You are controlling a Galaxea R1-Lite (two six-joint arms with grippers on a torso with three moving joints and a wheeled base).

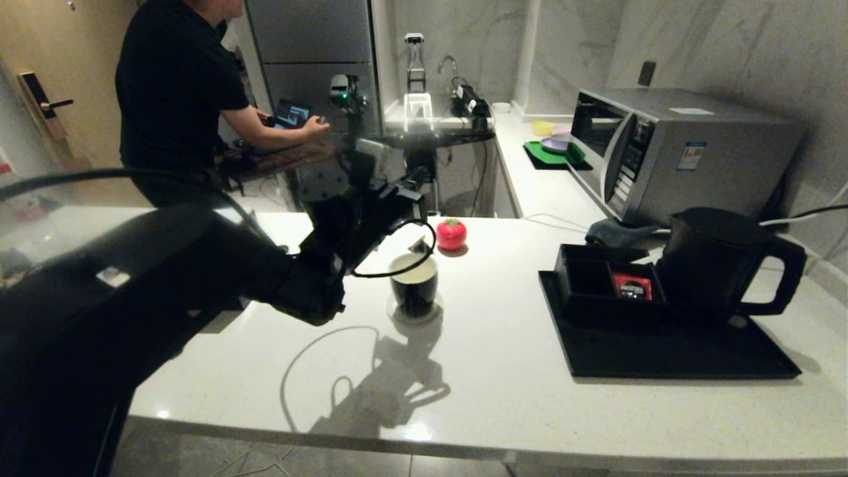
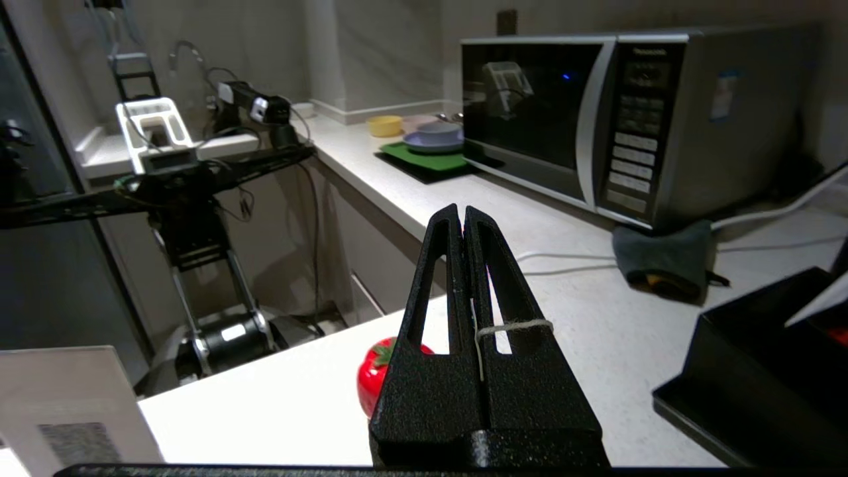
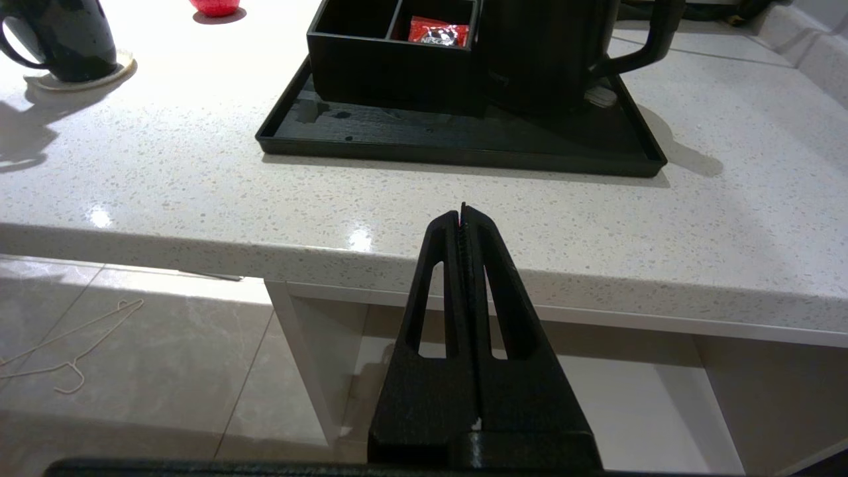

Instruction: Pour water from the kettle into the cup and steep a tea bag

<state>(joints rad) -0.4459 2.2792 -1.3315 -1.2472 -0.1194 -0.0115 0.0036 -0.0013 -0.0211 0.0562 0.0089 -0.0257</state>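
White speckled stone makes up the counter (image 1: 503,344), the biggest thing in view, with the silver microwave (image 1: 682,152) at its far right and a flat black tray (image 1: 669,358) in front of that. On the tray stands the kettle (image 1: 719,265), upright, its loop handle turned to the right, just beside a low black compartment box (image 1: 596,278) holding a red sachet (image 1: 631,286). The cup (image 1: 414,281) sits well apart from the tray, on a pale coaster (image 3: 99,74) near the counter's middle, with a small red tomato-shaped thing (image 1: 451,234) beyond it. The left hand (image 2: 463,215) hangs above and just behind the cup, pinched tight on a thin pale string (image 2: 513,326) that loops round one finger; by my reading this is the steeping step, the tea bag dangling on that string. A small pale scrap at the cup's rim may be the bag or its tag; I cannot tell which, nor see water inside. Next would be lowering the bag gently without tipping the cup. The right hand (image 3: 463,209) waits just off the counter's near edge, pressed closed on nothing
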